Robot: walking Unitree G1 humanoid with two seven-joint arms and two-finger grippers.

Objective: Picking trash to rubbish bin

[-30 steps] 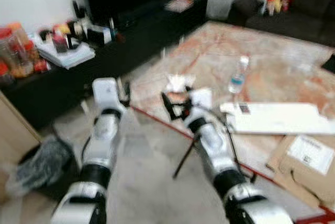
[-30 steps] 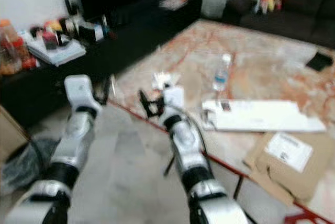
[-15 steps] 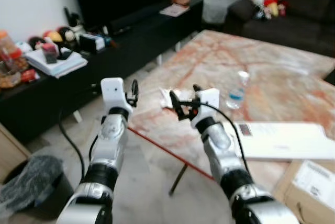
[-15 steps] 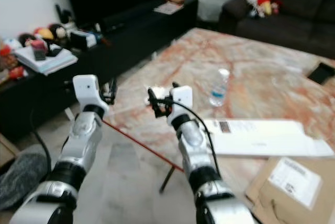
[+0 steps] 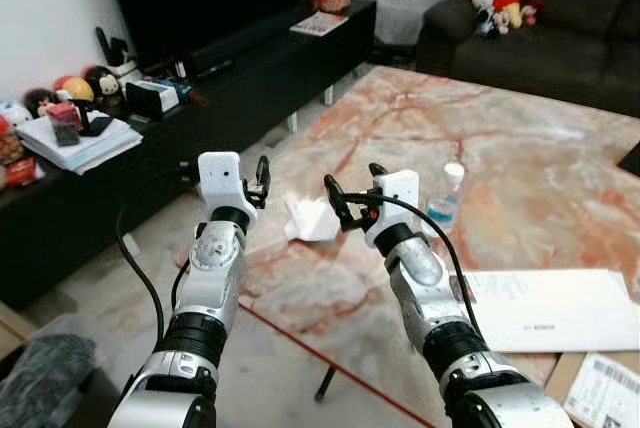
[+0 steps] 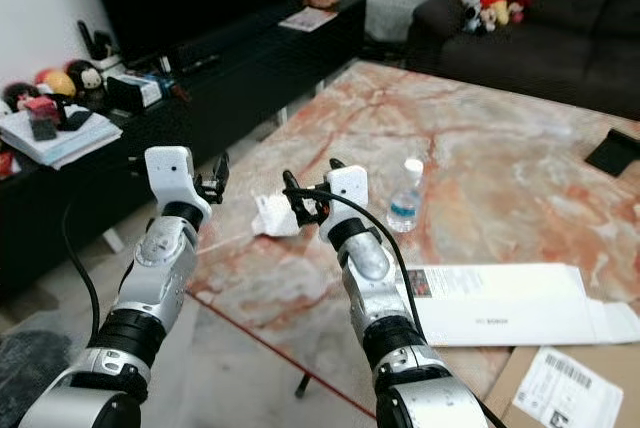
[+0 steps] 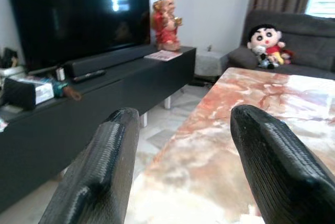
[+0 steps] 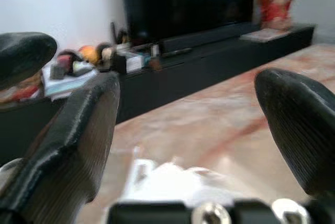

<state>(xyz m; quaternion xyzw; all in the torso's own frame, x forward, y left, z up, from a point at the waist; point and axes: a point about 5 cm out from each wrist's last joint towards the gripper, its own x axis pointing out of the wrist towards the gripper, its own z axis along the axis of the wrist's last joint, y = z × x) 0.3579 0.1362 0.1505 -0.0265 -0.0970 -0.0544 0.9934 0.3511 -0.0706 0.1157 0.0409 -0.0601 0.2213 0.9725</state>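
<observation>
A crumpled white paper [image 5: 312, 218] lies near the left edge of the marble table [image 5: 520, 158]. A small water bottle [image 5: 441, 198] stands upright further right on the table. My right gripper [image 5: 350, 188] hovers open just right of the paper, and in the right wrist view the paper [image 8: 167, 179] sits low between the open fingers [image 8: 78, 130]. My left gripper [image 5: 258, 180] is open, held up at the table's left edge, left of the paper; its fingers [image 7: 104, 166] stand wide apart. A black-lined bin [image 5: 30, 388] sits on the floor at lower left.
A flat white carton [image 5: 545, 308] and a labelled cardboard box [image 5: 605, 393] lie at the table's near right. A long black TV stand [image 5: 150, 138] with clutter runs along the left. A dark sofa [image 5: 560, 18] with a doll stands behind the table.
The camera has shifted and sharpened, so the table now sits closer under both arms. Both grippers stay open, flanking the crumpled paper.
</observation>
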